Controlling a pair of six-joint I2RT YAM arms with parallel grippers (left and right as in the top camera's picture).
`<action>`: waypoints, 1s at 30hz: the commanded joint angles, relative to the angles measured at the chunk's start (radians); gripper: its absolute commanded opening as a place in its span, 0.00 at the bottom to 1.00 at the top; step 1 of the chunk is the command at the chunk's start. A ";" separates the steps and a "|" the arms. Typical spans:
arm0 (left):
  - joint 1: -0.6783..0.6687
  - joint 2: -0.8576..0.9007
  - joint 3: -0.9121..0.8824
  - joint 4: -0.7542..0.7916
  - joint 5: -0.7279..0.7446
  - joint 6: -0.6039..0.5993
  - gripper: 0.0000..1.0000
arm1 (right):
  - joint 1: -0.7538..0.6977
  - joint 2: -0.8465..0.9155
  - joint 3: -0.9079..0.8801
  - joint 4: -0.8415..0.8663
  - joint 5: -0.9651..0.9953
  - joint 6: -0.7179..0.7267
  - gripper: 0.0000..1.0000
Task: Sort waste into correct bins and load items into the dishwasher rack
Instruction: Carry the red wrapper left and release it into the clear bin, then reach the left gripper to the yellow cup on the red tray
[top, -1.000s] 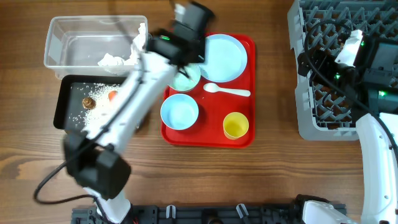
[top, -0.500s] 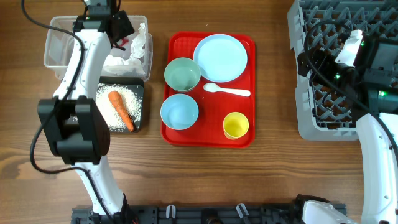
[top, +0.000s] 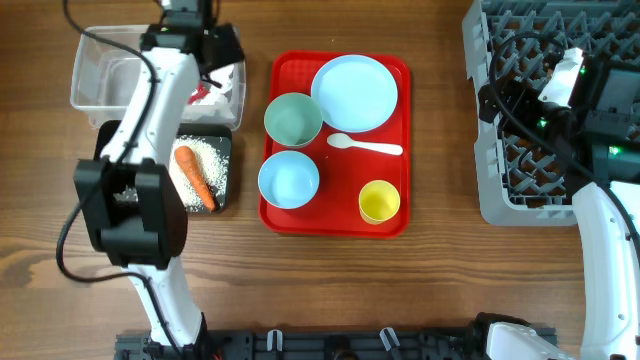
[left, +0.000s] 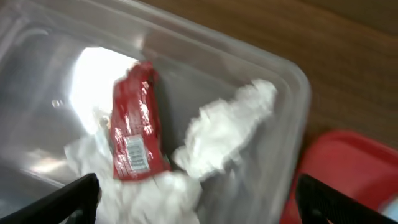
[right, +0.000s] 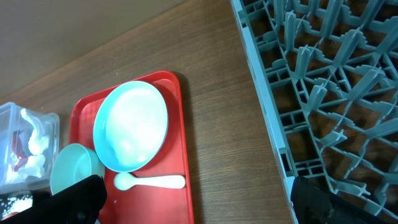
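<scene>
The tub (left: 273, 68) is clear plastic, the wrapper (left: 134, 127) glossy foil.

Red foil wrapper (left: 134, 127) lying on crumpled napkin (left: 224, 134) — inside clear tub (left: 291, 78).

Wood table (top: 440, 290) fills overhead view, mid-brown, grain running 9 to 3 o'clock. Black rail (top: 340, 347) along its edge at 6 o'clock. Light soft & even.

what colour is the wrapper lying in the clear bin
Red, with a white barcode patch; the wrapper shows best in the left wrist view.
</scene>
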 joint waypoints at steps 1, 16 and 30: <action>-0.073 -0.124 0.001 -0.077 0.037 -0.002 1.00 | 0.002 0.006 0.009 0.005 -0.040 -0.014 0.98; -0.377 -0.117 -0.019 -0.163 0.143 0.054 1.00 | 0.002 0.006 0.010 0.040 -0.111 -0.005 0.98; -0.432 -0.046 -0.019 -0.172 0.208 0.110 1.00 | 0.002 0.006 0.009 0.019 -0.110 -0.014 0.99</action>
